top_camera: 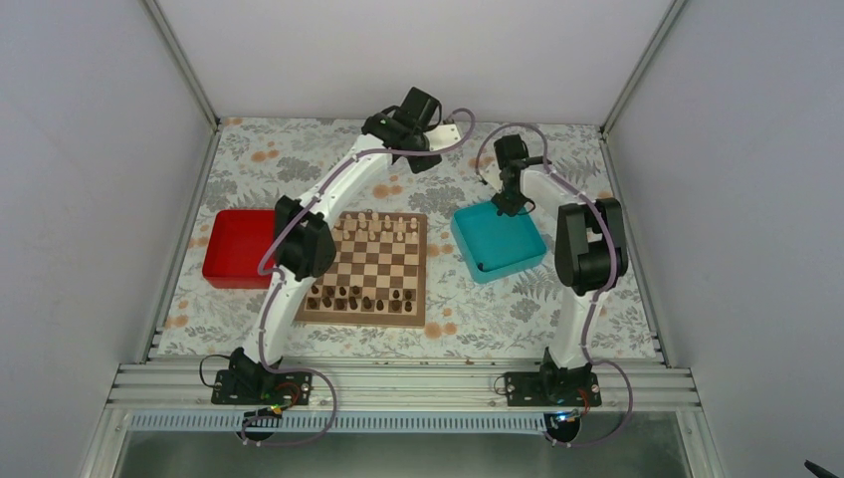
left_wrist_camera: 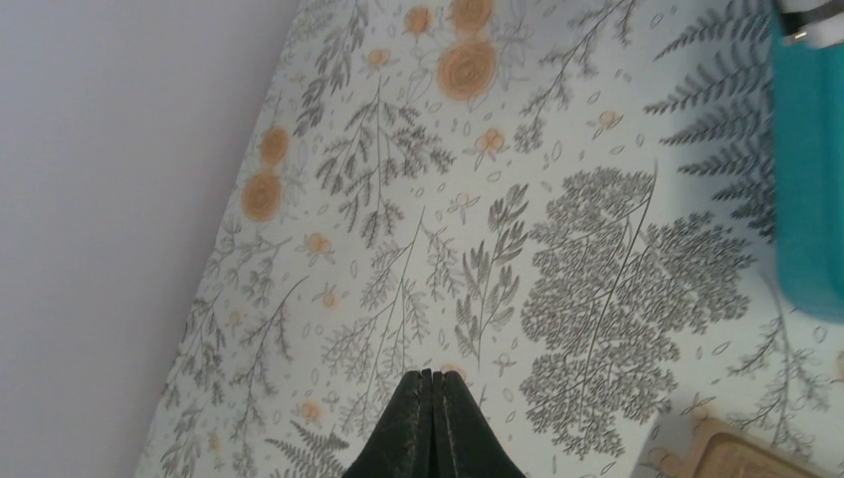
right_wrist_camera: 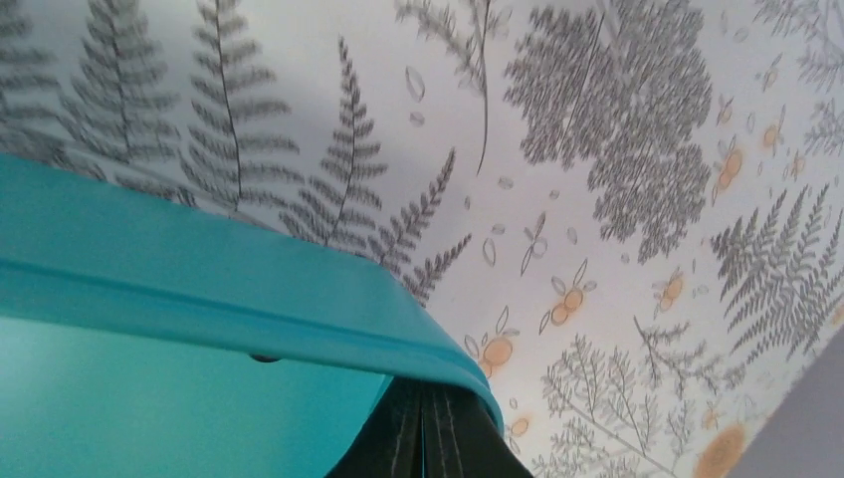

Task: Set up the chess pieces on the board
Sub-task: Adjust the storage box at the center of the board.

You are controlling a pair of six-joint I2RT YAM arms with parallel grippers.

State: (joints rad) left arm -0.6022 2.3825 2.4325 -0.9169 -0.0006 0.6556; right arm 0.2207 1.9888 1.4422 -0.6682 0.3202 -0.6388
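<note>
Nearest, along the bottom of the top view, a ribbed aluminium rail (top_camera: 418, 383) carries both arm bases. At left centre, a red rectangular plastic tray (top_camera: 231, 249) lies close to the left edge of the flowered tablecloth (top_camera: 299, 149). Right of it sits the square wooden chessboard (top_camera: 370, 267), its edges about parallel to the rail. The tiny dark chess pieces (top_camera: 360, 297) stand upright in its two lowest rows, running left to right, with pale cream pieces (top_camera: 376, 225) in the top rows. Above the board, the left gripper (left_wrist_camera: 432, 398) hangs over open cloth, fingers pressed together and empty. A bare strip separates the board from the teal square tray (top_camera: 498, 241), where the right gripper (right_wrist_camera: 426, 423) is clenched, empty, at the rim.
</note>
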